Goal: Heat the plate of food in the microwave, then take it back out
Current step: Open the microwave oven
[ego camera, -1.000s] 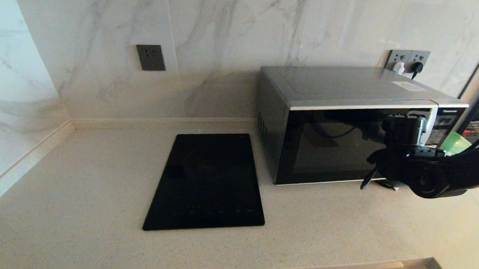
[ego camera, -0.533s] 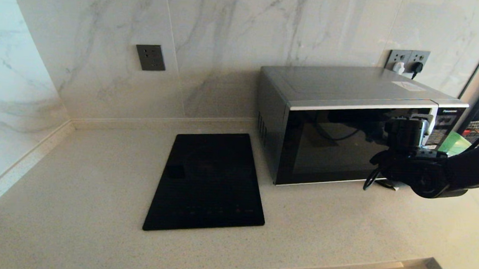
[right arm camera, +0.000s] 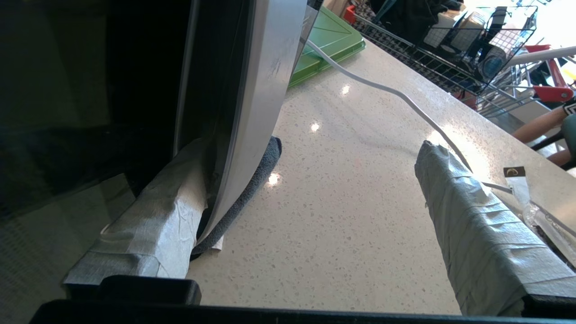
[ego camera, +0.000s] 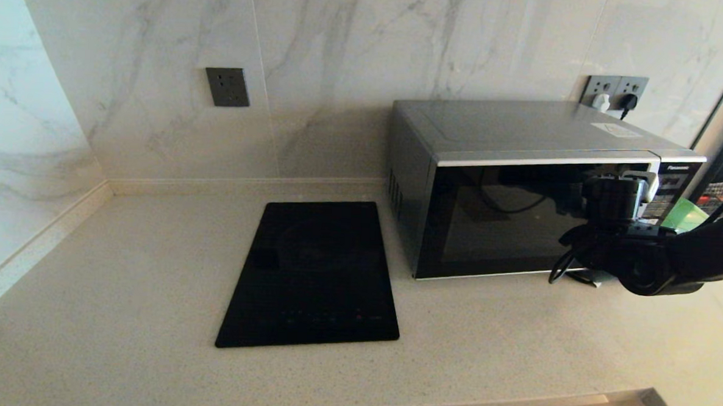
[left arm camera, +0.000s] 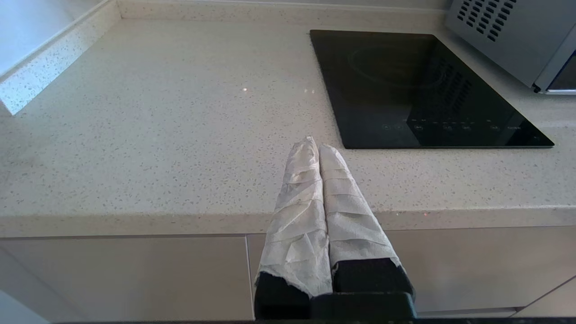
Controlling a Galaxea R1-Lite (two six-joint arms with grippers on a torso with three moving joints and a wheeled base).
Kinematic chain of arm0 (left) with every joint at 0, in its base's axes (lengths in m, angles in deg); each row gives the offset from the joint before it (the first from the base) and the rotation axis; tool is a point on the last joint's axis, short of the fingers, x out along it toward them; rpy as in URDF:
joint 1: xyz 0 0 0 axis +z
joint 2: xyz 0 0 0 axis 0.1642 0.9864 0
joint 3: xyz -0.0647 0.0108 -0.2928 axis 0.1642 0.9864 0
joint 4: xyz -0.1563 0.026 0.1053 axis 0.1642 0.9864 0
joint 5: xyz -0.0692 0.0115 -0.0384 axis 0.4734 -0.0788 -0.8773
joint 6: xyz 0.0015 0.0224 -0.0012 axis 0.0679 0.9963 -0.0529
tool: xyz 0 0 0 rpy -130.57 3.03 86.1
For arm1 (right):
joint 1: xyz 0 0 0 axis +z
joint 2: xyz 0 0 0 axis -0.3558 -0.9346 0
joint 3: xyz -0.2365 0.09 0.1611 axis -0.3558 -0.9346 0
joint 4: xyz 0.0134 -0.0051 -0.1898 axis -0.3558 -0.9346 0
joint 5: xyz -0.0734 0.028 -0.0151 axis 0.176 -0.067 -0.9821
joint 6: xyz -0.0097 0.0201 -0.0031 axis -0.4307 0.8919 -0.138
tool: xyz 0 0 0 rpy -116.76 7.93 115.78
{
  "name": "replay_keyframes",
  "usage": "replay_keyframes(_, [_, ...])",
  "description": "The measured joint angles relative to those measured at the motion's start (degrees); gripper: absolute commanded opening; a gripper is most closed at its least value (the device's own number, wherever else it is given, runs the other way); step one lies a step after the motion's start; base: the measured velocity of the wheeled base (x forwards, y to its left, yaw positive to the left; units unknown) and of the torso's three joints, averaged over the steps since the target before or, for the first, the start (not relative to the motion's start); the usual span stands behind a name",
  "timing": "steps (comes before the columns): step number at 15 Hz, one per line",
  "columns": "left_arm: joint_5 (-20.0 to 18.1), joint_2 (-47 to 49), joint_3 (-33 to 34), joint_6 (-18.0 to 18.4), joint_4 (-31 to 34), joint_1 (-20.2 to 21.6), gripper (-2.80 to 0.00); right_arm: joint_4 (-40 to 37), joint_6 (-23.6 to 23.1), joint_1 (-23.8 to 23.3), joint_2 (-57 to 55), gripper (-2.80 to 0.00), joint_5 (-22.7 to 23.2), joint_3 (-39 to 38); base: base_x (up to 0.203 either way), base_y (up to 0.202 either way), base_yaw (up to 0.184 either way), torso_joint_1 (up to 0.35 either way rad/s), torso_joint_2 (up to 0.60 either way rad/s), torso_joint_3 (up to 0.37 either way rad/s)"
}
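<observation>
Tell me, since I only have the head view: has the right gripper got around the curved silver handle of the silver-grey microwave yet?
Observer: Partly. The right wrist view shows the right gripper open wide. One grey-taped finger sits between the curved silver handle and the dark glass door of the silver-grey box microwave. The other finger stands well off, over the counter.
Operator: And the left gripper?
Observer: The left wrist view shows the left gripper shut, at the front edge of the speckled stone counter, short of the flat black glass cooktop.
Operator: Any lavender plate of food?
Observer: None in any view. The right wrist view shows a flat green board and a thin white cable beside the microwave.
</observation>
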Motion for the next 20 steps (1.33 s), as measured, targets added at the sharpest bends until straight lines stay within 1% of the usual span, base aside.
replay_keyframes(1, [0.0, 0.0, 0.0, 0.0, 0.0, 0.0, -2.8, 0.0, 0.01, -0.01, -0.17, -2.8, -0.02, 0.13, 0.0, 0.0, 0.0, 0.0, 0.0, 0.0])
replay_keyframes(11, [-0.02, 0.0, 0.0, 0.0, -0.02, -0.01, -2.8, 0.63, 0.49, 0.25, -0.89, -2.8, 0.51, 0.01, 0.0, 0.0, 0.0, 0.0, 0.0, 0.0])
replay_keyframes(15, [-0.02, 0.0, 0.0, 0.0, -0.02, 0.0, -2.8, 0.67, 0.63, 0.77, -0.6, -2.8, 0.04, -1.19, 0.0, 0.0, 0.0, 0.0, 0.0, 0.0])
replay_keyframes(17, [0.0, 0.0, 0.0, 0.0, -0.02, 0.0, -2.8, 0.55, 0.85, 1.39, -0.11, -2.8, -1.19, -2.17, 0.0, 0.0, 0.0, 0.0, 0.0, 0.0])
replay_keyframes(20, [0.0, 0.0, 0.0, 0.02, -0.02, 0.0, -2.8, 1.68, 0.62, 2.38, 0.85, -2.8, -1.65, -3.34, 0.0, 0.0, 0.0, 0.0, 0.0, 0.0])
